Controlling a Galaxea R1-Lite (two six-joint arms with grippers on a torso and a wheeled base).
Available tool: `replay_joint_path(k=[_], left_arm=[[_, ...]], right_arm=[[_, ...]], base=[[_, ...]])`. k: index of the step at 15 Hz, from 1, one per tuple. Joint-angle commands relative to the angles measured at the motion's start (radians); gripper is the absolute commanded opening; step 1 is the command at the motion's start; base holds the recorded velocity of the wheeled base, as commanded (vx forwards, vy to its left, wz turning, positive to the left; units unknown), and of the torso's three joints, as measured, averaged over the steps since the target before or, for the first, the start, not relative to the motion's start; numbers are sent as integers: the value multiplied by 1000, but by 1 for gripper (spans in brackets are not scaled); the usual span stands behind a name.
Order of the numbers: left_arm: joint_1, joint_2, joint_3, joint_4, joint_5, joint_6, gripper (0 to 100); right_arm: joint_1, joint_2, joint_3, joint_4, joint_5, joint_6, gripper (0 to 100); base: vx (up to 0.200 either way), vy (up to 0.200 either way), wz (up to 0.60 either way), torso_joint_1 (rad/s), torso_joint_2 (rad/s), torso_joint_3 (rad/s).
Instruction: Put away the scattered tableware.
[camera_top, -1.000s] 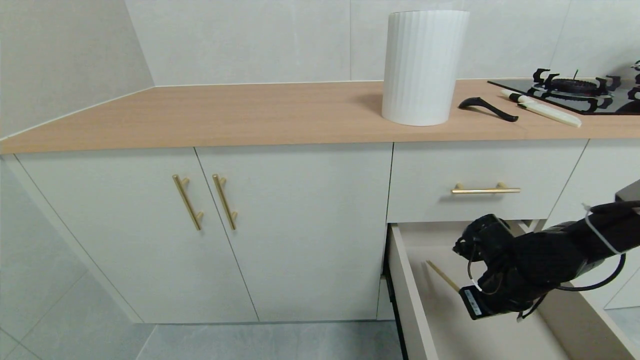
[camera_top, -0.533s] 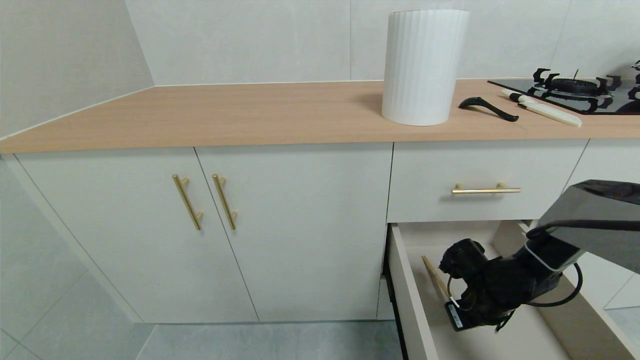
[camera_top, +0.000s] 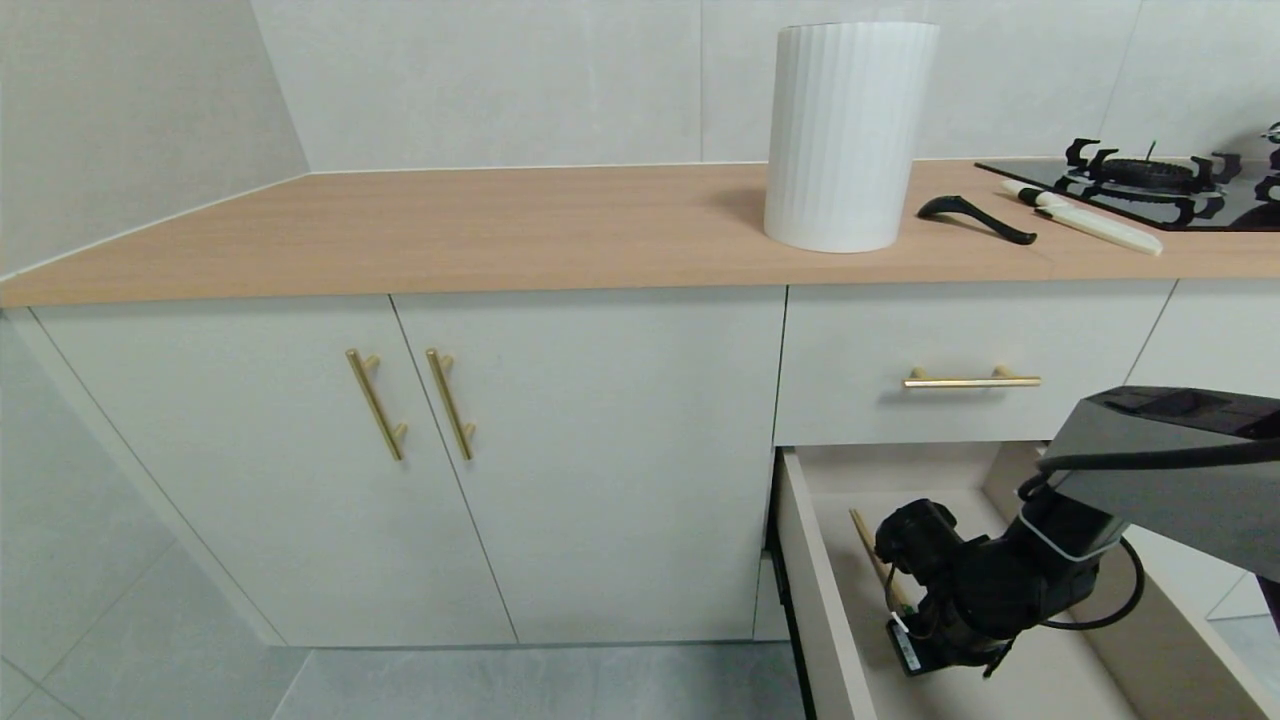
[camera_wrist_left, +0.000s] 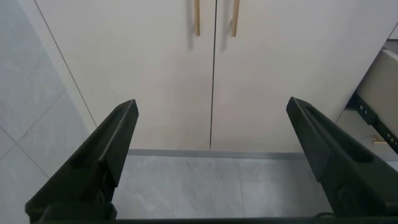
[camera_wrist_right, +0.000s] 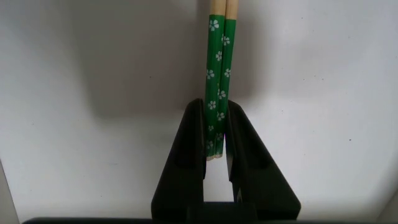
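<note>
Green chopsticks (camera_wrist_right: 217, 74): flowered ends pinched tight in the right gripper (camera_wrist_right: 216, 109), bare wooden tips pointing out toward 11 o'clock.
Drawer (camera_top: 815, 590): open at 4 o'clock, gripper and chopsticks low inside.
Left gripper (camera_wrist_left: 211, 106): spread wide, holding nothing, facing the cabinet doors (camera_wrist_left: 155, 74).
Counter (camera_top: 500, 230): black spoon (camera_top: 975, 215) and knife (camera_top: 1085, 218) at 2 o'clock, beside a white canister (camera_top: 848, 135).

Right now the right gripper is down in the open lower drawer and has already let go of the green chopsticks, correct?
Not quite. The right gripper is down in the open lower drawer, but it has not let go: the right wrist view shows its fingers shut on the ends of the green chopsticks.
</note>
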Motion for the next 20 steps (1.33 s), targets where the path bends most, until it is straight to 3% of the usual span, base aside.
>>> replay_joint_path(k=[1,4,5,12,16,18,20], left_arm=[[0,0,0,0,0,0,100],[0,0,0,0,0,0,100],[0,0,0,0,0,0,100],[0,0,0,0,0,0,100],[0,0,0,0,0,0,100],[0,0,0,0,0,0,100],[0,0,0,0,0,0,100]], right_arm=[[0,9,1,3,2,0,0],[0,9,-1,1,2,0,0],[0,9,-1,1,2,0,100],[0,-9,2,1,2,1,100],[-46,-388,87,14,43,-15,100],[-128,-635,61,144,51,-72,100],[-204,-733,12,218,98,-98,100]], base=[[0,0,0,0,0,0],[0,0,0,0,0,0],[0,0,0,0,0,0],[0,0,0,0,0,0],[0,0,0,0,0,0],[0,0,0,0,0,0],[0,0,0,0,0,0]])
